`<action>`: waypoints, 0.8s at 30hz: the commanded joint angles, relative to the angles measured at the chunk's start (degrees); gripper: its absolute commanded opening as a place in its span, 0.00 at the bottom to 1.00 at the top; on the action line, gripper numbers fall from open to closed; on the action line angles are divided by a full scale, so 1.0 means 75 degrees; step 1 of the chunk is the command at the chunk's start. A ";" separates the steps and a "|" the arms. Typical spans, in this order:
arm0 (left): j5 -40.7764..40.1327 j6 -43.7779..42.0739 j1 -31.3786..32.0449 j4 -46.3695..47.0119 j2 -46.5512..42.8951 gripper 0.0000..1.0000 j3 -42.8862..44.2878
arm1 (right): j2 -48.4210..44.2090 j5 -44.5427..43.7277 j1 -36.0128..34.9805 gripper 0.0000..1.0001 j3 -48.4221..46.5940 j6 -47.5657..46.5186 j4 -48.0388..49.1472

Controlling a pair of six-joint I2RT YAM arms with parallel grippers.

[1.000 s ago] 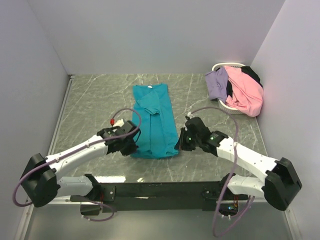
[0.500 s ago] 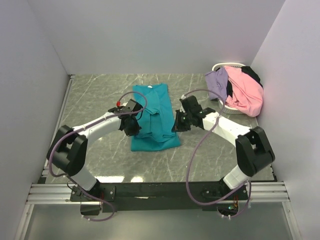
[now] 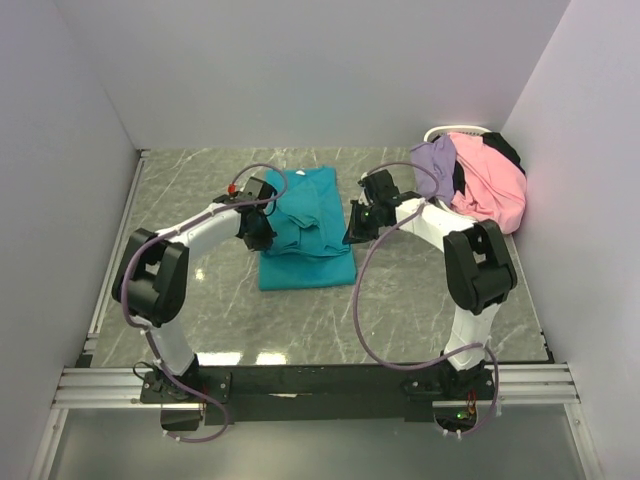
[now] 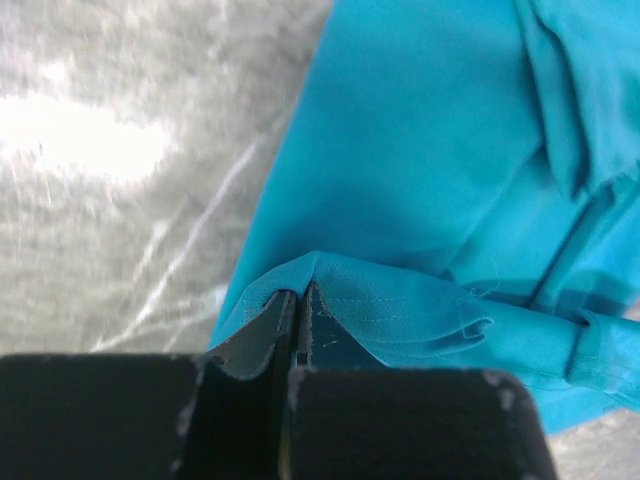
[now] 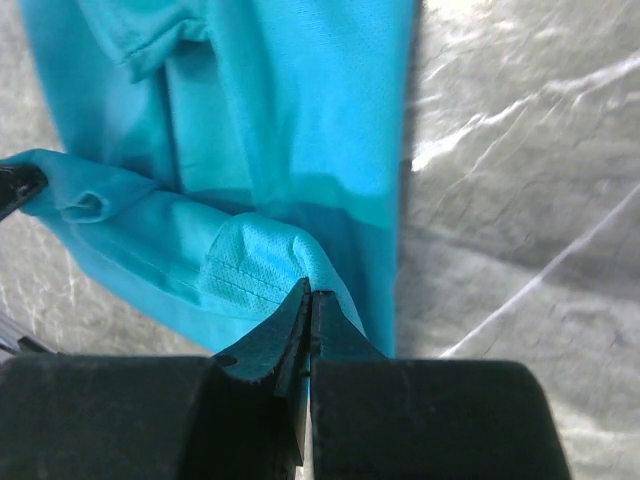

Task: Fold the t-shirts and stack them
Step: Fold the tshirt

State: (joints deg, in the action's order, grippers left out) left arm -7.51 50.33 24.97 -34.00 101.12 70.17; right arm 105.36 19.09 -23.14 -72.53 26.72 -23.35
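A teal t-shirt (image 3: 305,235) lies on the grey marbled table (image 3: 200,290), its near hem lifted and carried toward the collar. My left gripper (image 3: 262,232) is shut on the hem's left corner, and the cloth (image 4: 430,180) bunches over its tips (image 4: 298,292). My right gripper (image 3: 352,230) is shut on the hem's right corner, where stitched teal fabric (image 5: 250,260) rises just above its tips (image 5: 310,292). More t-shirts, lavender (image 3: 435,168), pink (image 3: 490,185) and black (image 3: 508,150), are heaped at the back right.
A white wire-rimmed basket (image 3: 447,133) holds the heap of shirts in the back right corner. Walls close the table on the left, back and right. Purple cables (image 3: 385,215) loop from both arms above the table.
Both grippers have carried the teal shirt's near hem away from the near edge toward the collar. The shirt now looks shorter, folded over itself.
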 commanded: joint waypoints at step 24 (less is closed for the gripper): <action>-0.0112 -0.0909 -0.0927 0.0104 0.1073 0.81 0.1916 | 0.0917 0.0068 0.0764 0.46 -0.1579 -0.0387 0.0478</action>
State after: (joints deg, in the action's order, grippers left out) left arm -5.82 45.04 18.94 -32.73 112.01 81.12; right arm 116.07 20.93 -18.50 -82.52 24.95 -22.48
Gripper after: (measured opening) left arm 0.745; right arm 0.451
